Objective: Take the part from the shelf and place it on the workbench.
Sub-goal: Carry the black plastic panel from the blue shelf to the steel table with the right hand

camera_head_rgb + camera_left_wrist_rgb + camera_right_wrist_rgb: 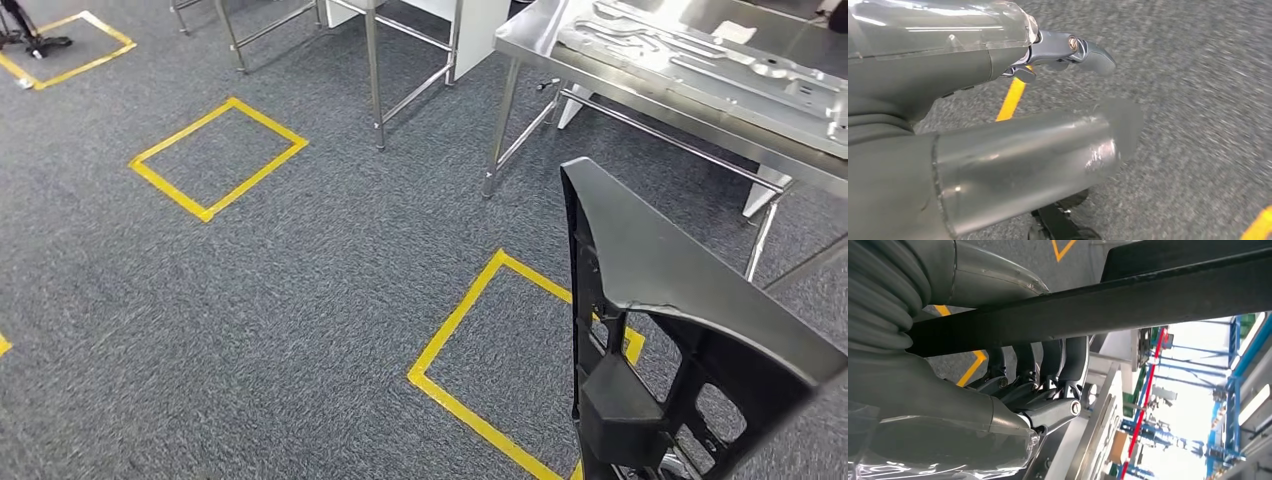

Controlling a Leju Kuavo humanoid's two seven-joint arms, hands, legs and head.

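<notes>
1. The black plastic part point(650, 300) fills the lower right of the head view. It is a long, angular moulding with cut-out openings and a boxy block near its lower end, and it stands up off the grey carpet point(300, 300).
2. In the right wrist view the part point(1148, 295) runs as a dark bar across the upper half of the frame. The right hand point(1038, 385) grasps it: dark fingers point(1073, 360) hook up against one edge and the thick grey thumb point(983, 285) lies on the other side.
3. The left hand point(1068, 55) in its wrist view holds nothing. One finger reaches out over blurred carpet; whether the others are curled or spread cannot be told.
4. The steel workbench point(560, 45) sits in the upper right of the head view, beyond the part's top edge, with flat metal panels point(700, 60) lying on it.
5. A yellow tape square point(470, 350) marks the floor at lower centre, partly behind the part. Another tape square point(218, 157) lies at upper left, and table legs point(373, 75) stand along the top.
</notes>
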